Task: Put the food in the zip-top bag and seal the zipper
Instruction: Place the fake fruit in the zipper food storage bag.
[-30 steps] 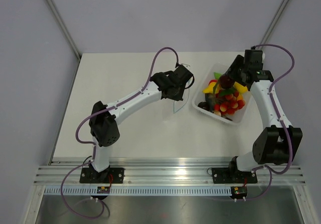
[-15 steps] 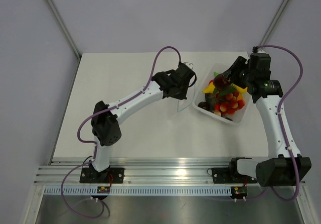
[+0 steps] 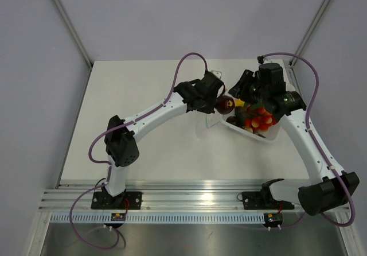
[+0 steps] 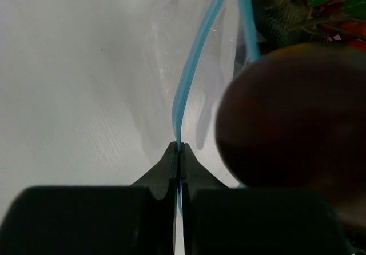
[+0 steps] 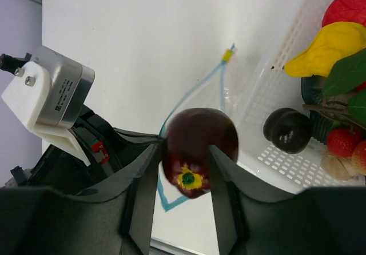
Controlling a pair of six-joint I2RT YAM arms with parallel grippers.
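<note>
My left gripper is shut on the blue-teal zipper of the clear zip-top bag and holds the bag's mouth up off the table. My right gripper is shut on a dark maroon toy fruit with a yellow and green end, just right of the left gripper and over the bag's mouth. The fruit also fills the right of the left wrist view. The rest of the food, yellow, red, green and dark pieces, lies in the clear tub.
The rigid clear tub stands right of the bag, its left wall close to the bag and both grippers. A second dark fruit lies in its corner. Bare white table lies to the left and in front.
My right gripper has carried the maroon fruit left from above the tub to the bag's mouth beside the left gripper. The left gripper has raised the bag slightly.
</note>
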